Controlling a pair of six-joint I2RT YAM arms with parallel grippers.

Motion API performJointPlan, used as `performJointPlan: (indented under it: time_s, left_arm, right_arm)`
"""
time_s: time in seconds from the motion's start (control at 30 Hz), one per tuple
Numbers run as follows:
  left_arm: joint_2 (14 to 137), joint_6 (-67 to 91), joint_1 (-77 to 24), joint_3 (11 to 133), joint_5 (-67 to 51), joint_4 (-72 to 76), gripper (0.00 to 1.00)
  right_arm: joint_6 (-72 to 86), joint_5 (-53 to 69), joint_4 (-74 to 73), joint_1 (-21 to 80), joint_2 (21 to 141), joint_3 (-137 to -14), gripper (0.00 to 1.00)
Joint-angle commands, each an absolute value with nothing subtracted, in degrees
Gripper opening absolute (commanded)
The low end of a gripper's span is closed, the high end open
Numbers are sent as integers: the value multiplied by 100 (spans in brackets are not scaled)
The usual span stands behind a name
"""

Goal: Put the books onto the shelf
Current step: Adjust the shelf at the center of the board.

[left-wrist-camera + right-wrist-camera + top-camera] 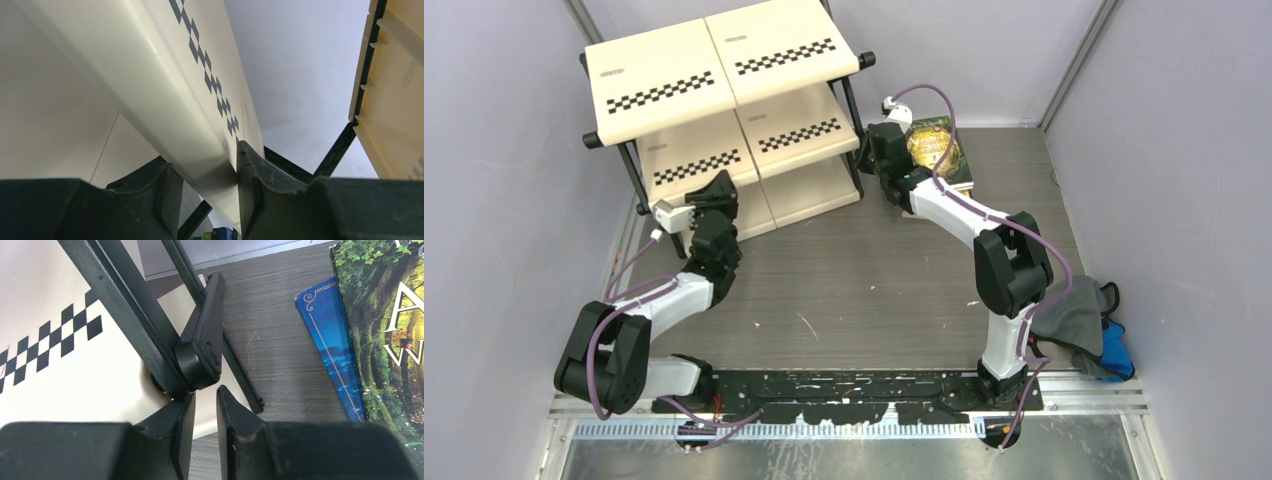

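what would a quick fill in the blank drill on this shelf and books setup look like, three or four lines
The shelf has ___ tiers of cream panels.
The lower book, under the green book, has a ___ cover.
The grey cloth lies by the base of the ___ arm.
The left gripper has its fingers around a panel edge of the ___.
Missing words: three; blue; right; shelf.

Robot lab cell: plain lilac walls (1194,150), metal corner posts (1079,60), black mounting rail (864,385) at table (874,280) edge.
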State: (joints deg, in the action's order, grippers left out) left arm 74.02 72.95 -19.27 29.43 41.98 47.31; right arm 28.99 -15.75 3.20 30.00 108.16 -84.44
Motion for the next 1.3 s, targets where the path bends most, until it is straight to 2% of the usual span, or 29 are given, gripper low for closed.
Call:
performJointPlan:
  time_s: [0.0,0.2,0.43,0.8,0.97,1.03,1.17,1.27]
  left_arm:
    - [7286,6635,-1978,2941,4078,4667,28]
    - [7444,6651,-2008,3077,3937,4667,29]
    - [7494,6276,-2022,3194,3512,5024,47]
    - [7247,6222,-2314,3060,3537,4913,44]
    - [7109,6144,-2460,2946,3696,4898,45]
    - [7066,6106,-2466,2935,3756,4875,49]
    - [6970,5993,-2461,3021,3792,4739,67]
    - [6883,5843,-2465,3096,3788,4684,70]
  right_arm:
    - [2959,-1574,782,2958,10817,-8824,28]
    - [3027,-1528,807,2897,10869,-8841,29]
    - [3056,-1473,834,2779,10846,-8812,29]
    - [3099,-1352,724,2722,10951,-9019,30]
    - [3060,-1302,588,2707,11007,-9175,30]
    - [3050,-1293,563,2697,11005,-9184,30]
    - [3041,-1325,563,2683,10916,-9075,31]
    - [3050,-1374,571,2665,10774,-8892,39]
